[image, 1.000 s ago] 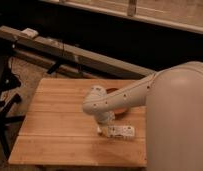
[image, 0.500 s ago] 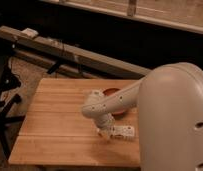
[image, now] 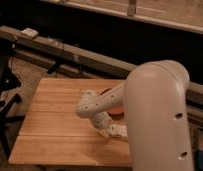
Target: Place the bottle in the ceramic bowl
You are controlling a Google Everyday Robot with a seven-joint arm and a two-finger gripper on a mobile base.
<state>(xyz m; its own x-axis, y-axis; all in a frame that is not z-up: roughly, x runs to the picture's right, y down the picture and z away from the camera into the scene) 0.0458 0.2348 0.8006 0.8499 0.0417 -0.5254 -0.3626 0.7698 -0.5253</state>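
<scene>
The pincer (image: 114, 131) sits at the bottle (image: 118, 131) on the table (image: 55, 120).

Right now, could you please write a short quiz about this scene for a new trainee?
1. True or false: the gripper is low over the wooden table.
2. Which thing does the arm partly hide? A) the ceramic bowl B) a blue cup
3. Fill in: the white bottle lies at the gripper, on the side ___ the camera from the bowl.

Key: 1 true; 2 A; 3 nearer.
</scene>
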